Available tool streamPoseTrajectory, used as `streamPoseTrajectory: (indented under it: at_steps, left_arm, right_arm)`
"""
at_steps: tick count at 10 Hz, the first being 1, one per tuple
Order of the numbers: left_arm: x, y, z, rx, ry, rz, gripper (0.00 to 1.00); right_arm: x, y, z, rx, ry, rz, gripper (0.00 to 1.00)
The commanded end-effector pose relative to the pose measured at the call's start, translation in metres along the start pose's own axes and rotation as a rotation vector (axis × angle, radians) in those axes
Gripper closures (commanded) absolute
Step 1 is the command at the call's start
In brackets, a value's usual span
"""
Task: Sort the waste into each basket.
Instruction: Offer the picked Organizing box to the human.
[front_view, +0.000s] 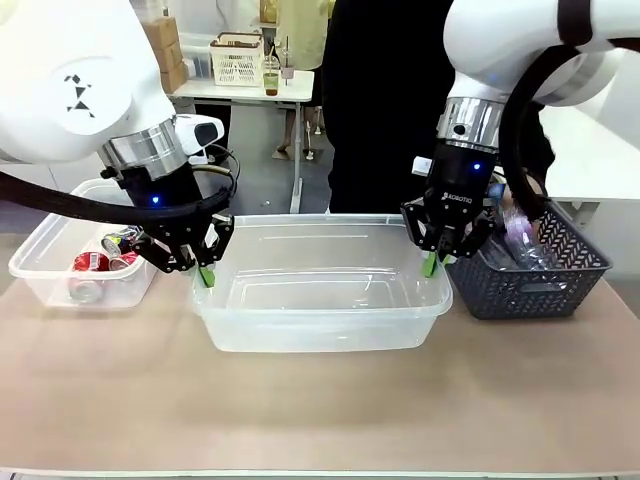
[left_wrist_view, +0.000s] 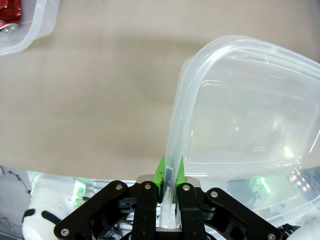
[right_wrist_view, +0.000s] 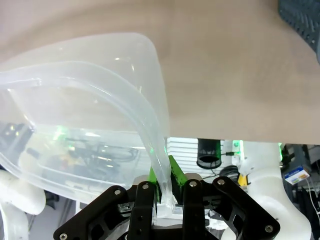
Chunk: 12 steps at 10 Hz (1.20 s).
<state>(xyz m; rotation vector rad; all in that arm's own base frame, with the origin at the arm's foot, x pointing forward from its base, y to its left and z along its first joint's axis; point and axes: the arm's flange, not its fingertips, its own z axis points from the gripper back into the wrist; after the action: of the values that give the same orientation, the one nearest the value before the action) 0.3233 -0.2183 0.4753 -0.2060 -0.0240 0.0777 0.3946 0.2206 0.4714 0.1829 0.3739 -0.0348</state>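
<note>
near table (front_view: 320, 410) bare | middle tub (front_view: 322, 300) interior free | lattice basket (front_view: 530, 275) crowds right

centre clear tub (front_view: 322, 300): empty, rim pinched both ends | left clear tub (front_view: 40, 262): red cans (front_view: 92, 263) inside

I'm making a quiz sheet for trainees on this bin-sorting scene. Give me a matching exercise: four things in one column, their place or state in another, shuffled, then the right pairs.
Things:
1. middle tub
2. left tub
3. grey lattice basket
4. left gripper

Places or states:
A. holds red cans
B. empty, gripped at both short ends
C. far right, clear plastic inside
D. shut on a tub rim

Pairs: 1-B, 2-A, 3-C, 4-D. The right gripper clamps the opposite rim.
</note>
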Motion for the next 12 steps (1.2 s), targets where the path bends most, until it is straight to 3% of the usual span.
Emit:
streamPoseTrajectory:
  at_steps: [1, 12]
  left_arm:
    - [-0.0012, 0.0025, 0.0028, -0.007, -0.009, 0.004, 1.00]
    - [-0.0012, 0.0025, 0.0028, -0.007, -0.009, 0.004, 1.00]
  right_arm:
    - [-0.0036, 0.0000, -0.0006, 0.008, -0.001, -0.002, 1.00]
    - [-0.0036, 0.0000, -0.0006, 0.008, -0.001, -0.002, 1.00]
